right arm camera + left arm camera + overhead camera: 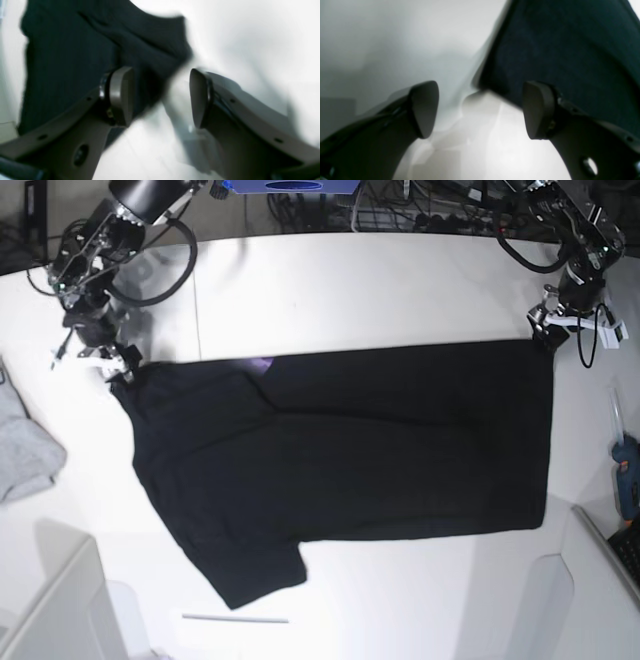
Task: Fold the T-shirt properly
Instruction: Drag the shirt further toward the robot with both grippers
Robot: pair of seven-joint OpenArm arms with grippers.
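Left wrist view: the left gripper (pixel 480 110) stands released, its jaws wide apart with nothing between them; a corner of the black T-shirt (pixel 570 50) lies beyond the gap between the jaws, on the white surface (pixel 382 45); the view is blurred.

Right wrist view: the right gripper (pixel 161 96) is likewise released and empty; the T-shirt (pixel 75 55) edge lies past the left-hand jaw, creased and bunched near its corner; whether a jaw touches the cloth cannot be told.

Base view: the T-shirt (pixel 350 450) lies spread across the middle of the surface (pixel 400 280), mostly flat, plain black, with one sleeve pointing toward the near edge and a small purple patch showing at its far edge; the right gripper (pixel 112 365) sits at the far left corner of the cloth; the left gripper (pixel 548 325) sits at its far right corner. Judgement: the step in hand is taking hold of the two far corners for a first fold; the next move calls for both grippers to clench on the cloth edge together, then carry it evenly toward the near edge.
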